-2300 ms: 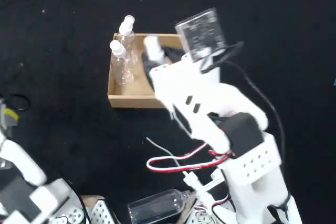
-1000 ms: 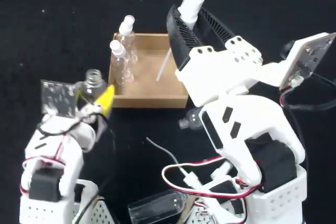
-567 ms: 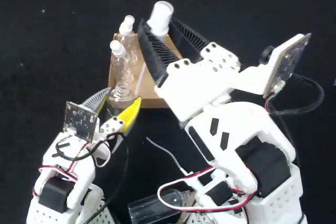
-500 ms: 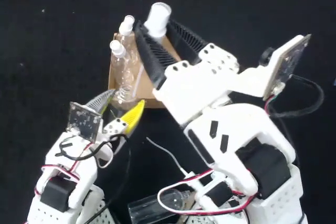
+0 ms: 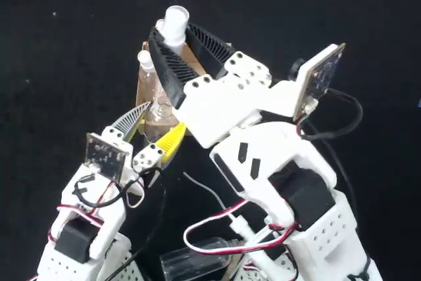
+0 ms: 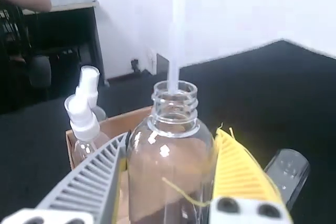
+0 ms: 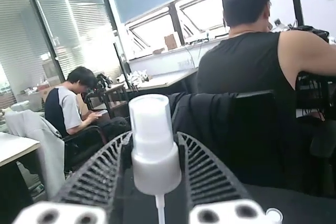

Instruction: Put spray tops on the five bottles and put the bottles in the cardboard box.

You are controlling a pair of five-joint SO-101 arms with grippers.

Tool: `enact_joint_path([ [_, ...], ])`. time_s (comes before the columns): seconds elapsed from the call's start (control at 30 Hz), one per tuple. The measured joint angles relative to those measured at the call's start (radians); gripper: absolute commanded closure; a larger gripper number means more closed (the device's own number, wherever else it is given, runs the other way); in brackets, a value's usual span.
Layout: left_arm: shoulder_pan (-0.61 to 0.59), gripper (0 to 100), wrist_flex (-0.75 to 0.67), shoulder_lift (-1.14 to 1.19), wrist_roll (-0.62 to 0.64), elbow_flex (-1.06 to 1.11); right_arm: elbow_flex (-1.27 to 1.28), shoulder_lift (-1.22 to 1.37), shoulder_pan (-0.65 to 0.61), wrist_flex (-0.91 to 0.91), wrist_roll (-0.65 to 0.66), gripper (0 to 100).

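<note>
Spare bottle (image 5: 195,260): lies on its side at the near edge of the table (image 5: 66,64), between the bases of my two arms, with no spray top on it.
Left gripper (image 5: 163,118): closed on the open bottle (image 6: 170,156). My grey finger presses one side and my yellow finger the other.
Open bottle position: upright and gripped around the body, just in front of the near wall of the cardboard box (image 6: 113,125). The threaded neck is bare.
Second loose item (image 6: 286,169): a clear cylinder on the table beside my yellow finger. It is probably another bottle lying down, but the view is too partial to be sure.
Right gripper (image 5: 173,34): raised above the open bottle, with both black ribbed fingers clamped on the spray top (image 7: 152,145) and the nozzle end up.
Dip tube (image 6: 176,35): hangs straight down from the spray top, its lower end inside the open bottle's neck. The cap is well above the threads.
Cardboard box contents: two capped bottles (image 6: 81,121) stand upright together in the far left corner.
</note>
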Motion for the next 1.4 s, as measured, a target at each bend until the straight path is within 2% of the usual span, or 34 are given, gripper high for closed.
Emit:
enact_joint_path([
  [0.37, 0.000, 87, -0.006, -0.002, 0.000, 0.006, 0.000, 0.000, 0.081, -0.012, 0.002, 97.7],
  [0.73, 0.002, 87, -0.169, 0.000, 0.000, 0.051, 0.000, 0.000, 0.086, -0.012, 0.003, 97.7],
  [1.0, 0.000, 87, -0.178, 0.000, 0.000, 0.052, 0.000, 0.000, 0.087, -0.012, 0.003, 97.7],
  [1.4, 0.002, 87, -0.187, 0.000, 0.000, 0.120, 0.135, 0.000, 0.055, -0.012, 0.003, 97.6],
])
